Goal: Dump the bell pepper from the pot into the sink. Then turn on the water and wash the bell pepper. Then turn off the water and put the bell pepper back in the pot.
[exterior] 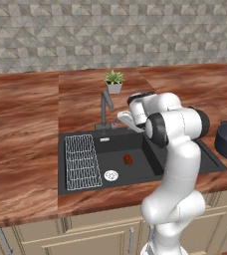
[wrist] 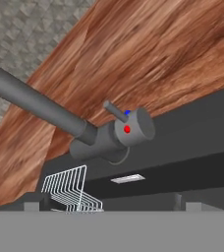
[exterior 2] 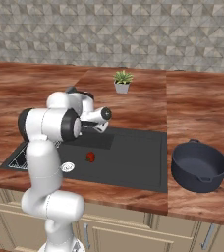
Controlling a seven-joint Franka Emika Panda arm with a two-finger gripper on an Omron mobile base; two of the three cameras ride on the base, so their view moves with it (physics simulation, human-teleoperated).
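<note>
Dump done, tap not on yet.

Small red rounded bell pepper (exterior: 128, 160) lies on floor of black rectangular recessed sink (exterior: 185, 172), near round silver drain (exterior: 111, 175); no stream visible. Dark navy round pot (exterior 2: 199, 165) sits empty on wood worktop (exterior: 21, 134). Fingers (exterior: 121, 117) spread wide, holding nothing, close by dark grey angular faucet (exterior: 105, 107), facing its lever (wrist: 115, 110). Pepper is below fingers & toward the robot, well apart. Left, I'd say: water on, wash, water off, pepper back in pot.
</note>
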